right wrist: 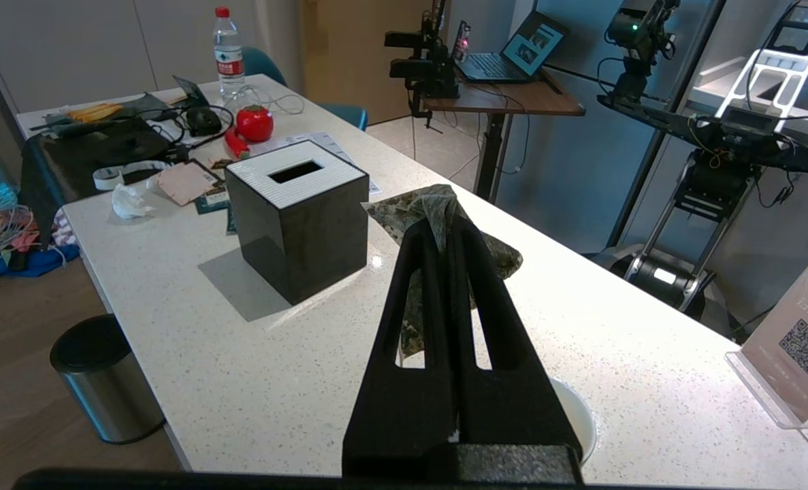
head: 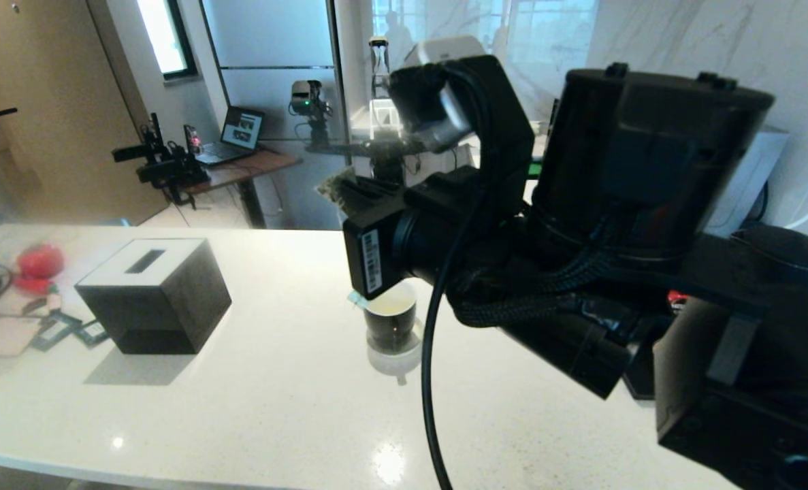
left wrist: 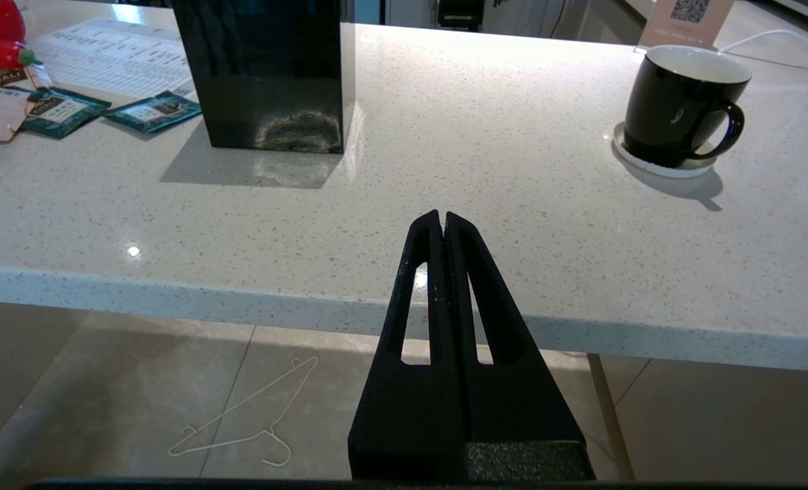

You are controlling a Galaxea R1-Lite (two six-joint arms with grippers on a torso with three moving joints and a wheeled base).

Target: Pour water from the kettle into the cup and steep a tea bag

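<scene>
The black cup (head: 390,327) stands on a white coaster mid-table, with pale yellowish water (head: 391,307) inside. In the left wrist view the cup (left wrist: 679,105) shows a handle. My right gripper (right wrist: 444,228) is shut on the grey-green tea bag (right wrist: 410,207), holding it in the air above and just behind the cup. In the head view the tea bag (head: 335,187) sticks out of the right gripper (head: 349,192). A dark rounded body at the far right (head: 781,255), seemingly the kettle, is mostly hidden behind my right arm. My left gripper (left wrist: 442,216) is shut and empty, at the table's front edge.
A black square-topped box (head: 155,296) stands left of the cup. Teal tea packets (left wrist: 148,112) and red items (head: 39,262) lie at the far left. A QR sign (right wrist: 795,340) stands near the back edge. A metal bin (right wrist: 104,378) stands on the floor.
</scene>
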